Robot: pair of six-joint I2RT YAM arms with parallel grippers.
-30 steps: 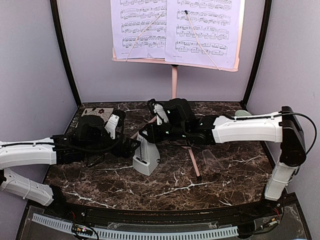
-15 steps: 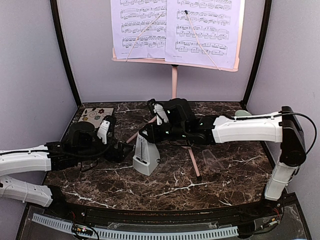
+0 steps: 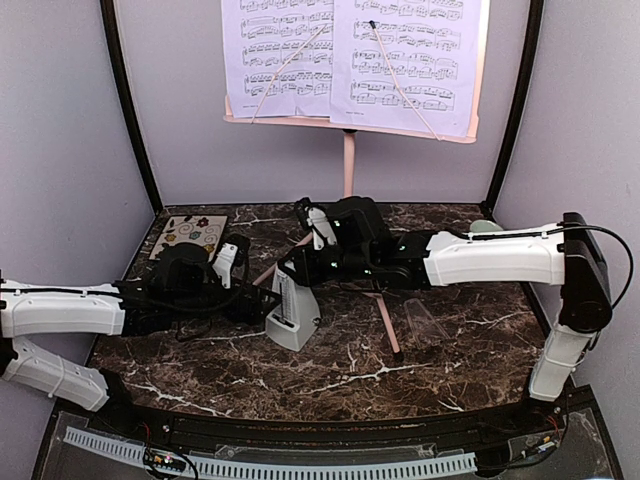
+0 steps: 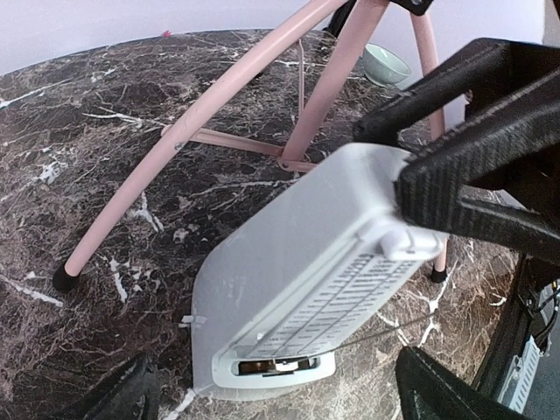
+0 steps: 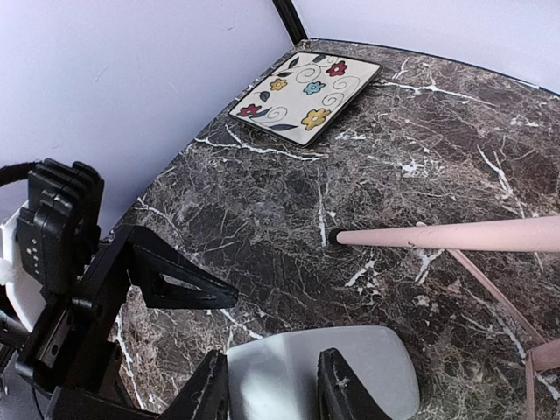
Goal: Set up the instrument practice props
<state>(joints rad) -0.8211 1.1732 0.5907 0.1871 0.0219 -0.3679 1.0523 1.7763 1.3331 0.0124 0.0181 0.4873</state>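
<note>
The light-grey pyramid metronome (image 3: pixel 292 312) stands upright mid-table, its cover off. My right gripper (image 3: pixel 290 271) is shut on its top; in the right wrist view (image 5: pixel 273 387) the grey body (image 5: pixel 376 367) sits between the fingers. My left gripper (image 3: pixel 264 300) is open just left of the metronome, its fingertips apart either side of the base in the left wrist view (image 4: pixel 280 404), not touching the metronome (image 4: pixel 297 262). The clear cover (image 3: pixel 425 322) lies on the table to the right. The pink music stand (image 3: pixel 349 160) stands at the back and holds the sheet-music pages (image 3: pixel 350 60).
A floral tile (image 3: pixel 190 232) lies at the back left, also in the right wrist view (image 5: pixel 306 87). A pale-green bowl (image 3: pixel 487 227) sits at the back right. The stand's pink legs (image 3: pixel 385 320) (image 4: pixel 184 149) splay over the table behind and right of the metronome.
My left gripper drew back to the left, then came in again to the metronome's left side. The right gripper and metronome have not moved.
</note>
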